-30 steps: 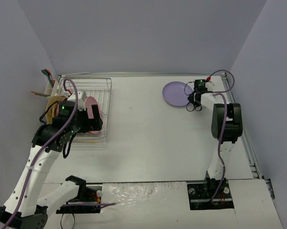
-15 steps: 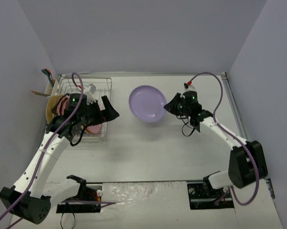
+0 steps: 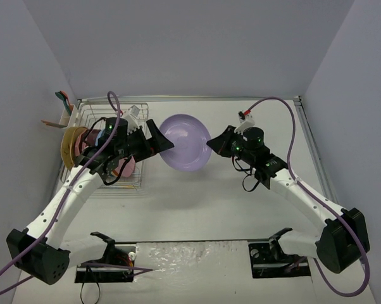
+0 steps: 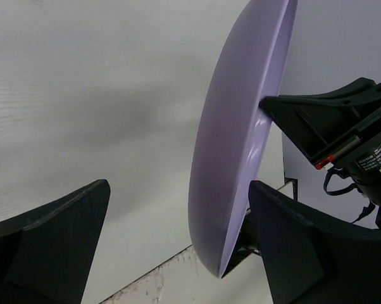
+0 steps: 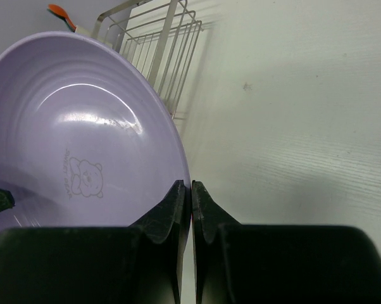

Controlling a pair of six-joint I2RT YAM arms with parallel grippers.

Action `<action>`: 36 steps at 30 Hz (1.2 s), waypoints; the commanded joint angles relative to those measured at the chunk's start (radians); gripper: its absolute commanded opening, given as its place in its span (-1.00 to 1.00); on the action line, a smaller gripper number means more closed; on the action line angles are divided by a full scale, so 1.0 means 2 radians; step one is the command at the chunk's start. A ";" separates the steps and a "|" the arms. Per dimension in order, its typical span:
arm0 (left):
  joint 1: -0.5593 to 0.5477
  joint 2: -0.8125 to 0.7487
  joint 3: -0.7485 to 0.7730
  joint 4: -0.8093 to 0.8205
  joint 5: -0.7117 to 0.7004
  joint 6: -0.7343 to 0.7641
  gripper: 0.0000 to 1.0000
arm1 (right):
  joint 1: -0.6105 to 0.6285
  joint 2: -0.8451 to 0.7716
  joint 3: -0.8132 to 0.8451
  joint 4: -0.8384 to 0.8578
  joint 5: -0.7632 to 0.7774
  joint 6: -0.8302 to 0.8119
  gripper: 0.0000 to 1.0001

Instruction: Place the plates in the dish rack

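A lilac plate hangs tilted on edge above the table, between the two arms. My right gripper is shut on its right rim; the wrist view shows both jaws pinching the rim of the lilac plate. My left gripper is open and straddles the opposite rim. In the left wrist view the lilac plate stands edge-on between the wide jaws, close to the right finger. The dish rack at the left holds a tan plate and a pink plate.
A white utensil caddy with an orange-handled utensil hangs on the rack's far left side. The rack's wire tines show behind the plate in the right wrist view. Walls close in the table on the left, back and right.
The right arm has carried the lilac plate from the far right to the middle. The left gripper has swung away from the rack to the plate's left rim.
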 commanded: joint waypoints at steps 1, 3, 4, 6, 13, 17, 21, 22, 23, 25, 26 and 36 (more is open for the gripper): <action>-0.007 0.000 0.037 0.051 0.012 -0.023 0.62 | 0.011 -0.020 0.014 0.061 -0.011 -0.007 -1.00; -0.008 -0.001 0.037 0.051 0.012 -0.024 0.31 | 0.015 -0.020 0.013 0.062 -0.011 -0.009 -1.00; -0.008 -0.002 0.038 0.051 0.012 -0.024 0.19 | 0.016 -0.020 0.012 0.062 -0.010 -0.010 -1.00; -0.008 -0.003 0.039 0.050 0.012 -0.024 -0.08 | 0.018 -0.021 0.012 0.062 -0.009 -0.012 -1.00; -0.008 -0.006 0.037 0.038 0.007 -0.022 -0.95 | 0.027 -0.020 0.012 0.059 -0.011 -0.023 -0.90; -0.008 -0.006 0.049 0.005 -0.022 0.010 -1.00 | 0.027 -0.026 0.017 0.041 -0.012 -0.033 0.16; -0.007 -0.005 0.085 -0.068 -0.084 0.076 -1.00 | 0.026 -0.040 0.033 -0.004 0.001 -0.062 0.82; -0.006 -0.005 0.095 -0.086 -0.108 0.095 -1.00 | 0.025 -0.046 0.035 -0.015 0.005 -0.069 0.92; -0.006 -0.005 0.106 -0.102 -0.134 0.113 -1.00 | 0.025 -0.053 0.037 -0.026 0.011 -0.075 0.97; -0.006 -0.004 0.127 -0.134 -0.192 0.148 -1.00 | 0.024 -0.067 0.040 -0.046 0.022 -0.087 1.00; -0.006 -0.004 0.134 -0.151 -0.235 0.165 -1.00 | 0.022 -0.077 0.043 -0.057 0.027 -0.092 1.00; -0.003 0.038 0.180 -0.210 -0.487 0.311 -1.00 | -0.013 -0.145 0.027 -0.117 0.035 -0.113 1.00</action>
